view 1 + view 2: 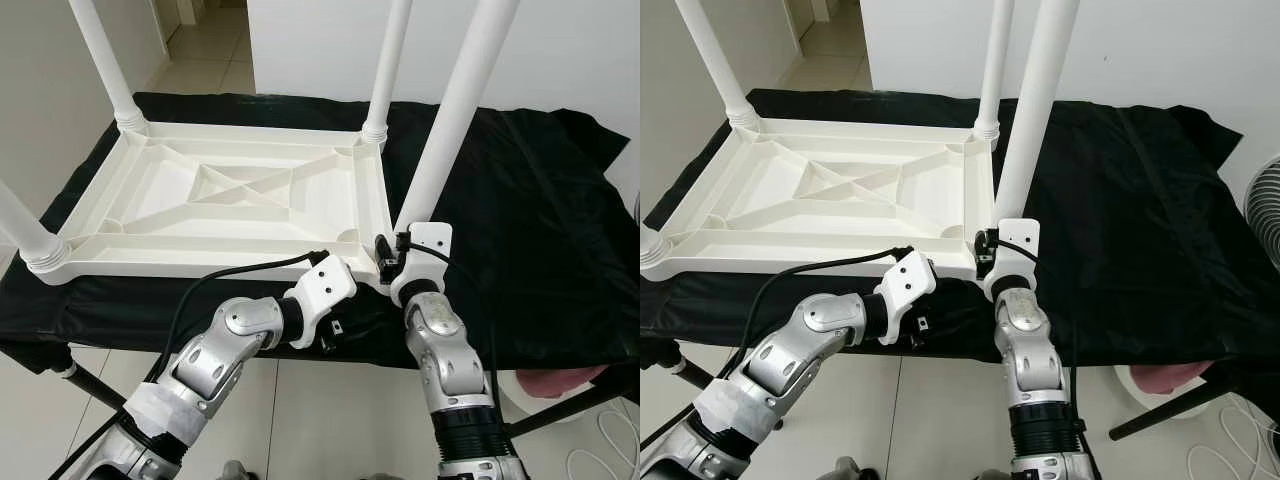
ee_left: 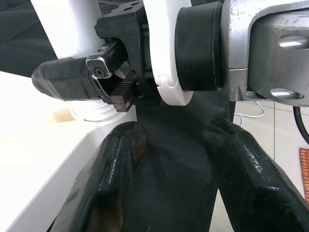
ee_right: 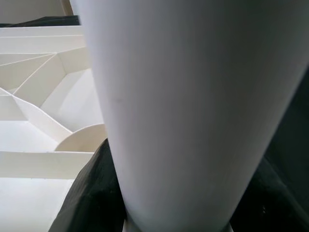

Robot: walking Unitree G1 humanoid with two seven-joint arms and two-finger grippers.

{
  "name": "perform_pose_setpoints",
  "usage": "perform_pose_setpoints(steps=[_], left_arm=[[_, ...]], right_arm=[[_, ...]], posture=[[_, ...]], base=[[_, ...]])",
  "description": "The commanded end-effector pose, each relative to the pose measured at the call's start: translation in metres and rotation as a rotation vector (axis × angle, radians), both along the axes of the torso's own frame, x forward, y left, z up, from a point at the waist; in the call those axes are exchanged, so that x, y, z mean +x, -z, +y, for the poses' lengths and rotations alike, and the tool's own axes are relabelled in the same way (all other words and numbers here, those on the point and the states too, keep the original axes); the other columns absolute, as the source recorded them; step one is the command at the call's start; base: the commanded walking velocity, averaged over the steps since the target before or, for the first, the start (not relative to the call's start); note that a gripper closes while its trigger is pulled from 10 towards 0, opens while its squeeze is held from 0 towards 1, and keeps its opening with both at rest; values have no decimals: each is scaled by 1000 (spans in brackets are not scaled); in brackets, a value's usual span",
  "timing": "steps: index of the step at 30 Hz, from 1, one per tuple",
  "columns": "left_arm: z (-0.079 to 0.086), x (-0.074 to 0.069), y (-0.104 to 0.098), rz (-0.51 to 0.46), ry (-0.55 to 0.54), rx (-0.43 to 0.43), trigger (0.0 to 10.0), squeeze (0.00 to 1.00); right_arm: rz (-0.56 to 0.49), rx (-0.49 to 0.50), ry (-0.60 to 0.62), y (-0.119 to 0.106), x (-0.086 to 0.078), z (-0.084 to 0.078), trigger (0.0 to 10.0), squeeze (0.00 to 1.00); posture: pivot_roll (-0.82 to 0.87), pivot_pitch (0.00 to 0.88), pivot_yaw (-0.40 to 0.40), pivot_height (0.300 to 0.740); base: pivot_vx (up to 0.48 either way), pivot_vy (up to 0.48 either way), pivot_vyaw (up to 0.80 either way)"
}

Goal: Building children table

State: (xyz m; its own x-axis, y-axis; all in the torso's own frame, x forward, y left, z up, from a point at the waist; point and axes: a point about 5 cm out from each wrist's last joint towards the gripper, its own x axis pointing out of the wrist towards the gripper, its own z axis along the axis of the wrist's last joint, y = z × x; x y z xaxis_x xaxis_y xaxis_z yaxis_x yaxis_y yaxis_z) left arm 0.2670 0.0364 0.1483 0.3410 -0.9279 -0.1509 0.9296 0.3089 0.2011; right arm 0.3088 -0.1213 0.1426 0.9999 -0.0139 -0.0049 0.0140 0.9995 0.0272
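Observation:
A white plastic table top [image 1: 230, 195] lies upside down on the black-covered work table [image 1: 530, 230]. White legs stand in its far left [image 1: 100, 55], far right [image 1: 390, 60] and near left [image 1: 20, 225] corners. A fourth leg [image 1: 455, 110] rises tilted from the near right corner. My right gripper [image 1: 392, 255] is shut on that leg's base; its black fingers [image 3: 91, 193] press on either side of the tube. My left gripper [image 2: 174, 140] hangs open just above the work table's front edge, beside the right wrist, with only black cloth between its fingers.
The black cloth drapes over the front edge. A pink object [image 1: 550, 380] and a black stand leg [image 1: 1170, 405] are on the tiled floor at the right. A fan [image 1: 1265, 210] stands at the far right. A white wall runs behind.

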Motion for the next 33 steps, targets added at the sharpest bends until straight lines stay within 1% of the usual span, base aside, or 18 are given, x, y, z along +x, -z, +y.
perform_pose_setpoints(steps=[1, 3, 4, 12, 13, 14, 15, 17, 18, 21, 22, 24, 25, 26, 27, 28, 30, 33], left_arm=[[-1, -4, 5, 17, 31, 21, 10000, 0], [-2, -3, 5, 16, 32, 21, 10000, 0], [-2, -3, 5, 15, 32, 20, 10000, 0], [-2, -3, 5, 12, 29, 18, 10000, 0], [-2, -3, 5, 14, 28, 17, 10000, 0], [-2, -3, 5, 14, 28, 17, 10000, 0], [-2, -3, 5, 16, 26, 15, 10000, 0], [-2, -3, 5, 16, 26, 15, 10000, 0], [-2, -3, 5, 16, 26, 14, 10000, 0], [-2, -3, 5, 16, 25, 14, 10000, 0], [-1, -2, 4, 13, 20, 16, 10000, 0], [-1, -2, 4, 13, 20, 16, 10000, 0], [0, -1, 4, 12, 17, 16, 10000, 0], [0, -1, 4, 12, 17, 16, 10000, 0], [0, 0, 4, 10, 13, 16, 10000, 0], [0, 0, 4, 10, 13, 16, 10000, 0], [-1, 1, 3, 9, 10, 13, 10000, 0], [-1, 1, 3, 9, 10, 13, 10000, 0]], right_arm=[[19, 1, 25, 3, 0, -4, 10000, 0], [4, -2, 20, 0, 0, -6, 10000, 0], [-17, -6, 10, -3, 1, -7, 10000, 1000], [-71, -45, -25, -6, 0, -11, 10000, 1000], [-66, -48, -121, 0, -2, -10, 10000, 1000], [-66, -48, -121, 0, -2, -10, 10000, 1000], [-74, -39, -170, 0, -2, -10, 10000, 310], [-74, -39, -170, 0, -2, -10, 10000, 310], [-77, -24, -227, 0, -2, -11, 10000, 0], [-79, -13, -261, -1, -1, -12, 10000, 0], [-100, -59, -412, -8, 4, -18, 10000, 0], [-100, -59, -412, -8, 4, -18, 10000, 0], [-108, -91, -472, -10, 6, -20, 10000, 0], [-108, -91, -472, -10, 6, -20, 10000, 0], [-111, -125, -529, -12, 10, -23, 10000, 0], [-111, -125, -529, -12, 10, -23, 10000, 0], [-101, -156, -597, -14, 17, -27, 10000, 0], [-101, -156, -597, -14, 17, -27, 10000, 0]], posture=[[-115, 29, 8, 740], [-116, 24, 5, 740], [-115, 23, 3, 740], [-115, 23, 3, 740], [-115, 23, 3, 740], [-115, 23, 3, 740], [-115, 23, 3, 740], [-115, 23, 3, 740], [-115, 23, 3, 740], [-115, 23, 3, 740], [-118, 27, 8, 740], [-118, 27, 8, 740], [-122, 33, 13, 740], [-122, 33, 13, 740], [-122, 34, 14, 740], [-122, 34, 14, 740], [-122, 34, 14, 740], [-122, 34, 14, 740]], base=[[0, 0, 0], [0, 0, 0], [0, 0, 0], [0, 0, 0], [0, 0, 0], [0, 0, 0], [0, 0, 0], [0, 0, 0], [0, 0, 0], [0, 0, 0], [0, 0, 0], [0, 0, 0], [0, 0, 0], [0, 0, 0], [0, 0, 0], [0, 0, 0], [0, 0, 0], [0, 0, 0]])
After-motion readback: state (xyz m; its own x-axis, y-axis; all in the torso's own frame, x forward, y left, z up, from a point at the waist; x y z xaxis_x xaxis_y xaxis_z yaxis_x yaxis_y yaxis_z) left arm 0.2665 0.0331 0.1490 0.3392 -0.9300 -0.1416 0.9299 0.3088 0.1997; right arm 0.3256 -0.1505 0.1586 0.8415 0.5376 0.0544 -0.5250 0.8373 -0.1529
